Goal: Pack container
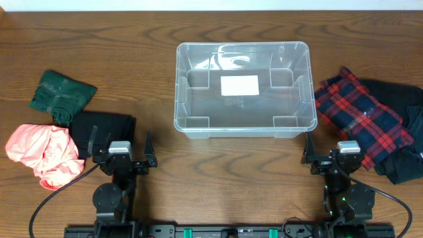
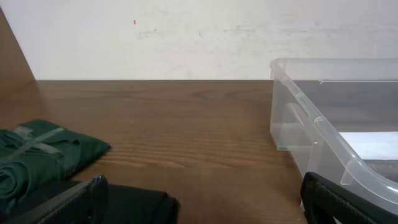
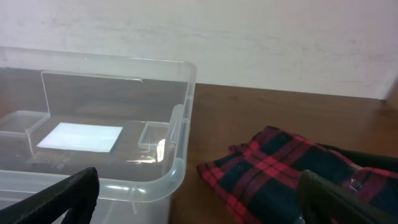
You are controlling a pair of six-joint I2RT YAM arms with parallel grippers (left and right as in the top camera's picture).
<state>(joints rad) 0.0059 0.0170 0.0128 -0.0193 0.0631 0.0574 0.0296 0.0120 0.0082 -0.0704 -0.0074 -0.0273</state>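
The clear rectangular container [image 1: 242, 89] stands empty at the table's middle back, a white label on its base. It also shows in the left wrist view [image 2: 323, 134] and the right wrist view [image 3: 124, 149]. My left gripper [image 1: 123, 149] is open and empty near the front left, beside a folded black garment [image 1: 102, 132]. My right gripper [image 1: 334, 151] is open and empty near the front right, next to a red plaid garment [image 1: 357, 116]. A green garment [image 1: 61, 96] and a coral pink garment [image 1: 43, 152] lie at the left.
A dark garment [image 1: 403, 158] lies under and beside the plaid one at the right edge. The black garment [image 2: 137, 202] sits just ahead of my left fingers. A pale wall stands behind the table.
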